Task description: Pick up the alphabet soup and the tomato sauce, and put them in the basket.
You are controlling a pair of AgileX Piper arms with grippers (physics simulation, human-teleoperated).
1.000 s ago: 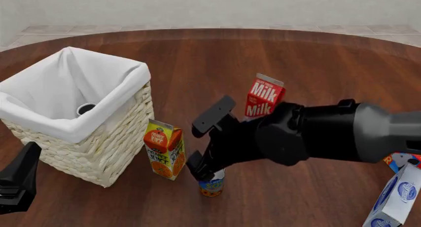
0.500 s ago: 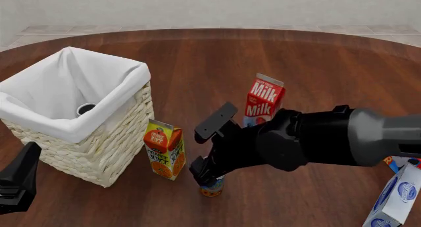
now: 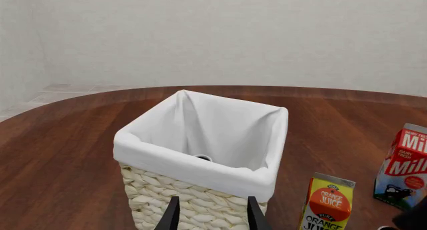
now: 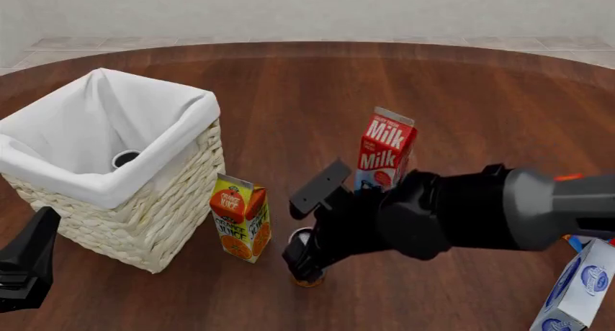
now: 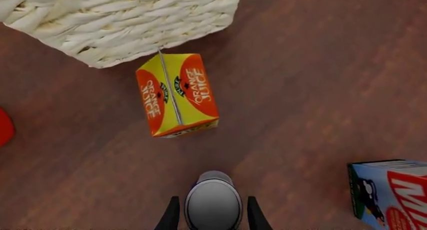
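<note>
1. Right tool [image 5: 212, 217] is down low over the alphabet soup [image 5: 213, 204], a finger on either side of the pale top, jaws spread and not visibly pressing the can
2. In the front view the right tool [image 4: 305, 263] hides most of that can [image 4: 307, 277], which stands upright on the table [image 4: 384, 93] just beside the orange juice carton [image 4: 240, 217]
3. Milk carton [image 4: 387, 148] stands upright behind the right arm; another blue-and-white carton [image 4: 577, 291] lies tilted at the table's right edge
4. Left tool [image 3: 212, 215] hovers near the basket [image 3: 200, 202], fingers parted with nothing between them
5. Inside the basket [image 4: 173, 201], a dark round can top [image 4: 126, 158] shows against the lining, probably the tomato sauce, though too little shows to be sure
</note>
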